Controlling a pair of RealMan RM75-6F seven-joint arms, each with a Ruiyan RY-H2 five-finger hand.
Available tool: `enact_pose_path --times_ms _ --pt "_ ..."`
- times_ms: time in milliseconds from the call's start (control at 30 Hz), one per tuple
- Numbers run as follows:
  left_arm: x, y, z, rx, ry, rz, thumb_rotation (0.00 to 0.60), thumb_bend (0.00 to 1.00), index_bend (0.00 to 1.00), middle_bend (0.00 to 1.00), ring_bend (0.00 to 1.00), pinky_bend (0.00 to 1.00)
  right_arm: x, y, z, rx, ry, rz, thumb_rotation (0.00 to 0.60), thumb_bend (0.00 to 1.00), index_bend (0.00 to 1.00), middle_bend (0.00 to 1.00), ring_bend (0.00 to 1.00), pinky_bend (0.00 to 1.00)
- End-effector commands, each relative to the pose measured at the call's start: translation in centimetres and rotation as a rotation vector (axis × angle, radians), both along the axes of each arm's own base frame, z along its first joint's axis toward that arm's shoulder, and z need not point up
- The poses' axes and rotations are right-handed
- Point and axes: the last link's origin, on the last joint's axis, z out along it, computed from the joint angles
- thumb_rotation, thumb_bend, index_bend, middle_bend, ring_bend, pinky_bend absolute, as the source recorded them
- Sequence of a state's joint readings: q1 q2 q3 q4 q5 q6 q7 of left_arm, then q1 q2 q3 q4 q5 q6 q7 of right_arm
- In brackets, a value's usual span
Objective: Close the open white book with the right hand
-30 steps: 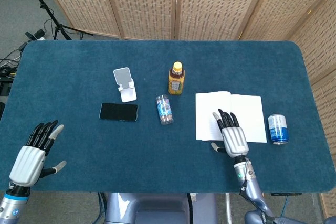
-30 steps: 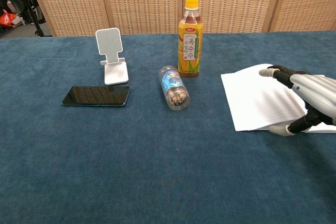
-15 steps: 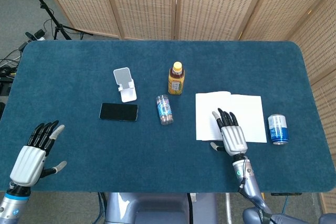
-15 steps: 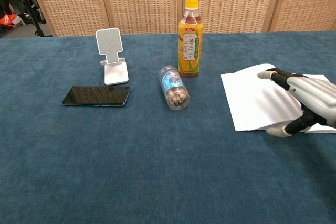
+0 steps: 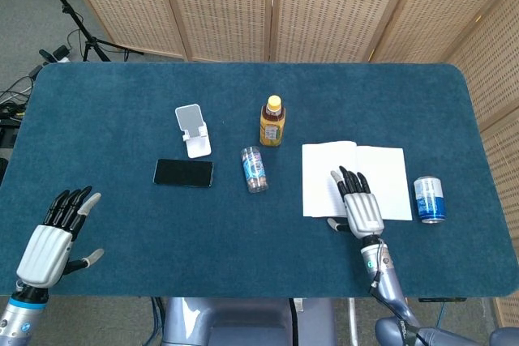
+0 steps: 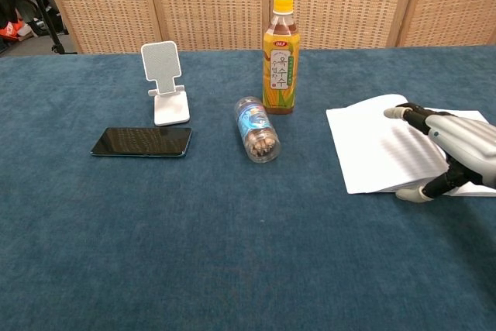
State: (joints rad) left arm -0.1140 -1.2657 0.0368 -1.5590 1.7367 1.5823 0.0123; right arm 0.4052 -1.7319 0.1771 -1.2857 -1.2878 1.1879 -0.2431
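The white book [image 5: 320, 172] [image 6: 372, 145] lies open and flat on the blue table, right of centre. My right hand [image 5: 359, 207] [image 6: 457, 153] hovers palm down over the book's near middle, fingers spread and holding nothing, its thumb by the near edge. Part of the right page is hidden under it. My left hand [image 5: 50, 239] is open at the table's near left corner, far from the book; the chest view does not show it.
A blue can [image 5: 429, 198] stands just right of the book. A yellow drink bottle [image 5: 272, 121] [image 6: 280, 55] stands left of the book, with a small clear bottle [image 5: 255, 169] [image 6: 256, 129] lying beside it. A black phone [image 5: 183, 173] and a white phone stand [image 5: 193, 130] sit further left.
My right hand has shifted very slightly to the right over the book. The book's pages and the left hand have not moved.
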Motion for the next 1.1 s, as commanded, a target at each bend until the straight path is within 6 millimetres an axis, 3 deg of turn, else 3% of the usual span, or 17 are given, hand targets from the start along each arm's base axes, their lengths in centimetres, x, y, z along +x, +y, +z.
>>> enact_pose_path --times_ms 33,1100 --pt "0.02 -0.03 -0.02 -0.001 0.000 -0.001 0.600 0.00 0.00 0.00 0.00 0.00 -0.06 -0.08 -0.04 0.000 0.002 -0.002 0.600 0.21 0.00 0.00 0.00 0.00" --pt "0.27 -0.35 -0.01 -0.002 -0.002 -0.017 0.600 0.00 0.00 0.00 0.00 0.00 -0.43 -0.32 -0.76 0.003 -0.001 -0.026 0.600 0.21 0.00 0.00 0.00 0.00"
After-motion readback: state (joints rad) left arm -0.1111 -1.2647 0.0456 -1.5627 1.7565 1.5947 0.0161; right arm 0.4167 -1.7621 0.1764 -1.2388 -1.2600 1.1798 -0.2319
